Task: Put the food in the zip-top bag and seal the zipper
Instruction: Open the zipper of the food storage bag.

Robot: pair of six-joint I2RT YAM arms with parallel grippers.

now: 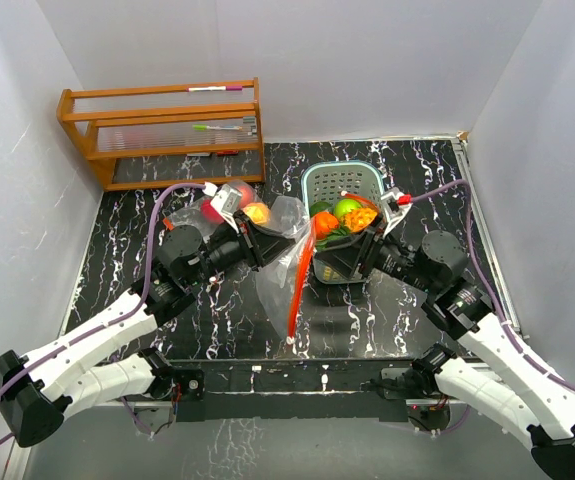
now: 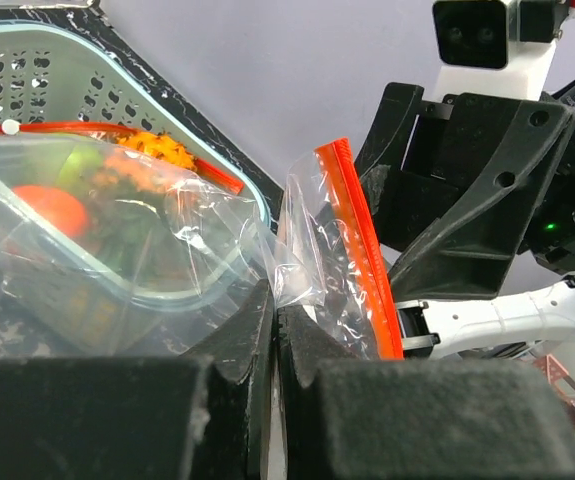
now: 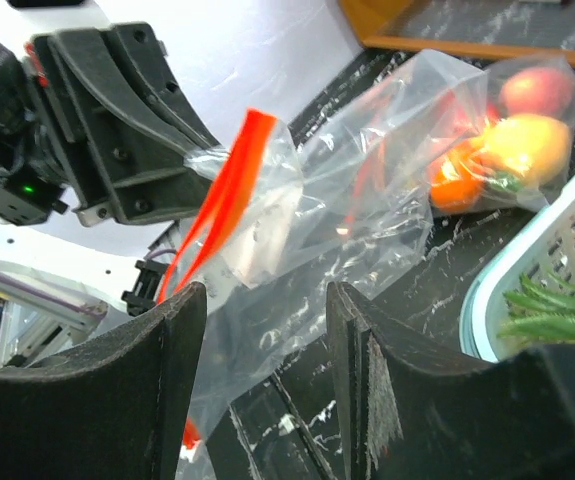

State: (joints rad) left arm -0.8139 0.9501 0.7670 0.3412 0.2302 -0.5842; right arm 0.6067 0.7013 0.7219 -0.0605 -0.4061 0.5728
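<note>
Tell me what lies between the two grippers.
The clear zip-top bag, its orange zipper hanging down, seen in the top view. The left gripper pinches it; the right gripper is open.

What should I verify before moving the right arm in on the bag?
1. Left gripper shut on bag film: ok.
2. Right gripper open: ok.
3. Bag film inside right gripper's opening: cannot tell.
4. Zipper tracks apart, mouth open for loading: not ok.
5. All food bagged: not ok; bagged fruit present, but other fruit sits in basket.
</note>
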